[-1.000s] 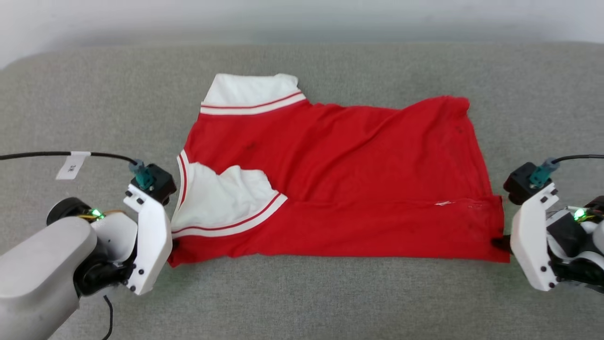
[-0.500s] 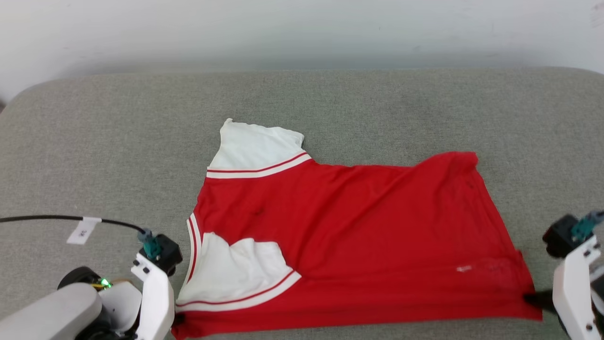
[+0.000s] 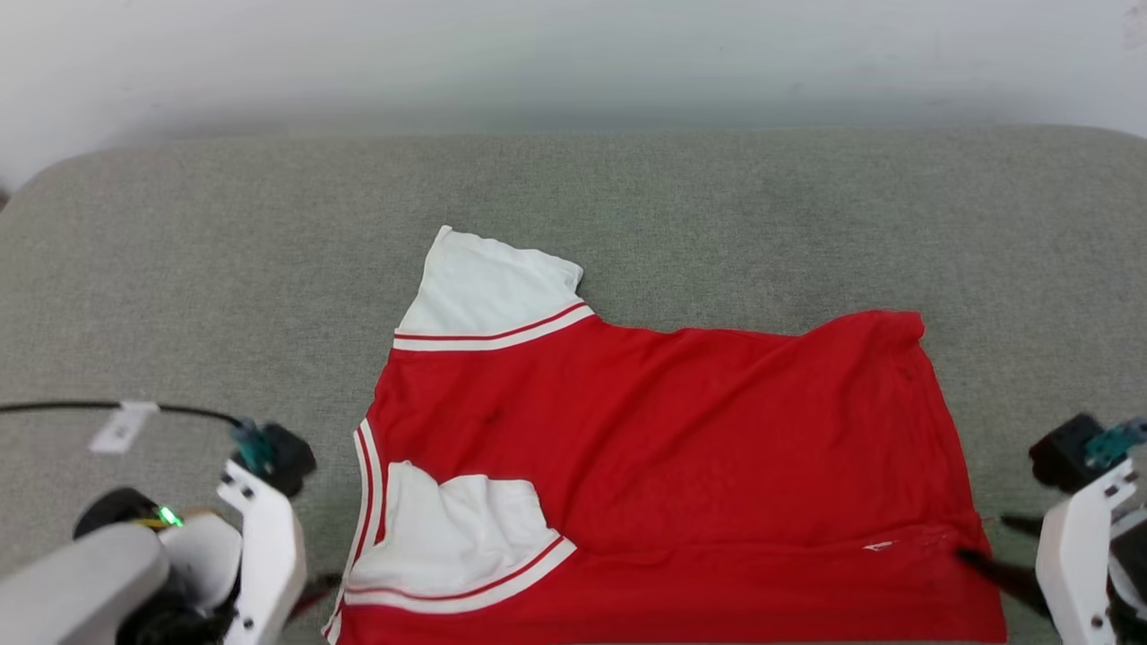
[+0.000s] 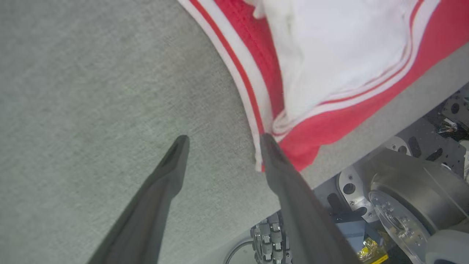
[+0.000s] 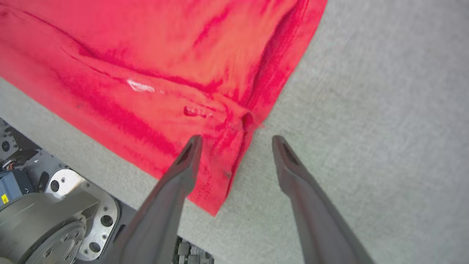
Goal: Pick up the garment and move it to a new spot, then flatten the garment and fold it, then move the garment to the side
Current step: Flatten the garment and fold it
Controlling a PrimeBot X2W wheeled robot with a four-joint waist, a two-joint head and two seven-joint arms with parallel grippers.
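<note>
- The garment (image 3: 663, 466) is a red shirt with white sleeves. It lies spread out on a big grey soft surface (image 3: 224, 269).
- The shirt sits close to the near edge of the grey surface, a bit to the right of the middle in the head view.
- One white sleeve (image 3: 488, 287) sticks out at the far left corner of the shirt. It has a red and white stripe where it meets the red part.
- The other white sleeve (image 3: 457, 528) is folded over on top of the red cloth, at the near left.
- The red cloth has a few soft wrinkles and a tiny white mark (image 3: 878, 545) near the right corner.
- The left gripper (image 4: 223, 141) is by the shirt's near left corner. Its two dark fingers are spread wide with just grey surface between them. One fingertip is right at the striped edge of the shirt (I cannot tell if it touches).
- The right gripper (image 5: 236, 141) is at the shirt's near right corner. Its fingers are spread wide too. One finger is over the red cloth and the other is over the grey surface, with the shirt's edge between them. It is not pinching the cloth.
- A black cable (image 3: 54, 408) with a white tag runs to the left arm.
- A pale wall (image 3: 538, 54) is behind the grey surface.
</note>
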